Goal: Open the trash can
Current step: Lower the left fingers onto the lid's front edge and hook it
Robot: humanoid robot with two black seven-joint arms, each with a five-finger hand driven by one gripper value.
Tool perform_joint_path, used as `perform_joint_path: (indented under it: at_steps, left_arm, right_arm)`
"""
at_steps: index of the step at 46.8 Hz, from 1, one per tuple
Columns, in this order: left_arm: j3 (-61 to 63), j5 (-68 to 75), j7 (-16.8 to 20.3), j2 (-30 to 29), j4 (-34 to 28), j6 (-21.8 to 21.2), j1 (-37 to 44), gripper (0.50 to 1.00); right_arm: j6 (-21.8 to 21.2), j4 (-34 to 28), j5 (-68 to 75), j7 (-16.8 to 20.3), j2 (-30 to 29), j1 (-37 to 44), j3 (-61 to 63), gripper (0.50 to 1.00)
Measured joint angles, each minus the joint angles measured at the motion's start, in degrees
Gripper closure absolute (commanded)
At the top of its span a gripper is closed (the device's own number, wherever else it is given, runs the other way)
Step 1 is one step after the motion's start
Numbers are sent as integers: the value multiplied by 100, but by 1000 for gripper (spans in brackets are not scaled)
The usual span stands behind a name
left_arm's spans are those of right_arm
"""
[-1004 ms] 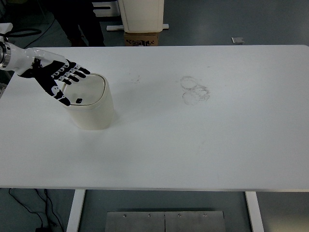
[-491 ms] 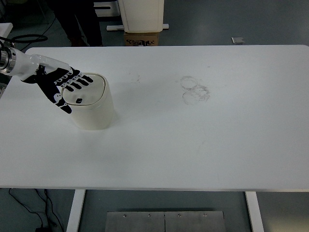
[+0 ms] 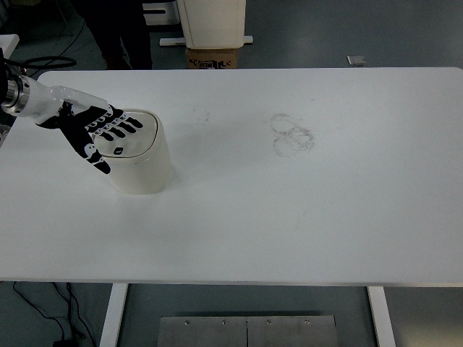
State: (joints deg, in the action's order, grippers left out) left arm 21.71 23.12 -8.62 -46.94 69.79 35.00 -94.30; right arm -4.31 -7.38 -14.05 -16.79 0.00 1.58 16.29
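Top view looks down on a big white desk that fills most of the picture. At the very bottom, under the near edge, two white desk legs show, with a grey metal plate on the floor between them and a black cable lying at the left. Most of the desk top is bare. On its left side stands the trash can, a small cream bin with rounded corners and a lid that lies flat and closed on top. A small dark button sits on the near part of the lid. The left hand comes in from the left edge on a white arm. It is black with white joints, and its fingers are stretched out and spread flat over the left part of the lid, holding nothing. I cannot tell if they touch the lid. Farther right on the desk are some faint grey ring marks. Past the far edge of the desk there is a cardboard box on the grey floor, a white cabinet behind it, and a person's dark legs at the upper left.
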Motion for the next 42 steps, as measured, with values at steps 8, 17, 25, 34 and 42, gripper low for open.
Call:
perform_joint_path:
  at_steps: [8,17,25,34,42]
  left_arm:
    - [-2,-1,2,9,0,-2,45,500]
    - [-3,-1,2,9,0,-2,51,500]
    - [-5,-1,2,23,-2,-2,111,500]
    - [-6,-1,3,35,-3,-2,148,500]
    - [-19,-18,-5,13,-6,5,45,500]
  right_arm:
    - [0,0,0,0,0,0,0,509]
    - [0,0,0,0,0,0,0,509]
    - [0,0,1,0,0,0,-1,509]
    - [0,0,1,0,0,0,0,509]
    - [0,0,-1,0,0,0,-1,509]
